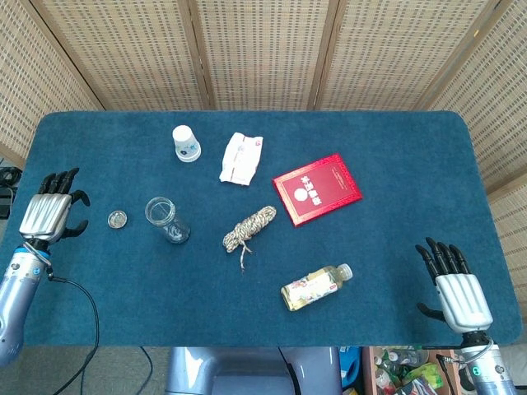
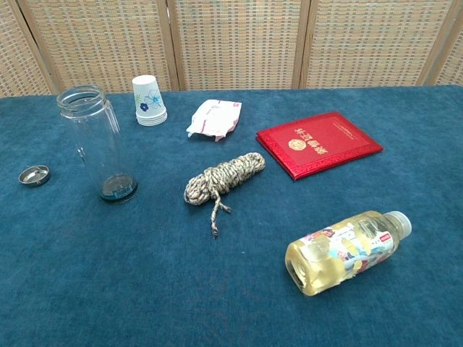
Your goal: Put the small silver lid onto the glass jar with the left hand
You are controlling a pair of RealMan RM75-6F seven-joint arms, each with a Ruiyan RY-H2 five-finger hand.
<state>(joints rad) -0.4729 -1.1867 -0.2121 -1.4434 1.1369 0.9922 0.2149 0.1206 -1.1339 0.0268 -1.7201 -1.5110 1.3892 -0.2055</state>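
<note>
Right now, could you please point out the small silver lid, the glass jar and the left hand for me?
small silver lid (image 1: 117, 219), head view, centre of its top.
glass jar (image 2: 98, 144), chest view, middle of its clear wall.
left hand (image 1: 49, 216), head view, back of the hand.

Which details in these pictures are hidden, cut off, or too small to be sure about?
- Chest view: neither hand shows; both lie outside the frame.
- Head view: right hand, wrist cut by the bottom edge.
- Head view: small silver lid too small to tell which face is up.
- Both views: gold lettering on the red booklet too small to read.
</note>
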